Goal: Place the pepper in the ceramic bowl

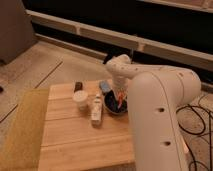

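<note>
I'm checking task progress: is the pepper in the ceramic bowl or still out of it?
In or just above it: the pepper shows inside the ceramic bowl's rim, under the gripper. Whether it is released, I cannot tell.

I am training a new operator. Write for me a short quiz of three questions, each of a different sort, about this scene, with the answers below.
1. True or false: the gripper is above the ceramic bowl.
2. Which thing stands left of the bowl, beyond the white bottle? A) white cup B) green plate C) metal spoon
3. Fill in: the pepper is at the gripper, over the ____.

Key: 1 true; 2 A; 3 bowl. All things stand on the wooden table; a dark brown block and a small blue object lie behind.
</note>
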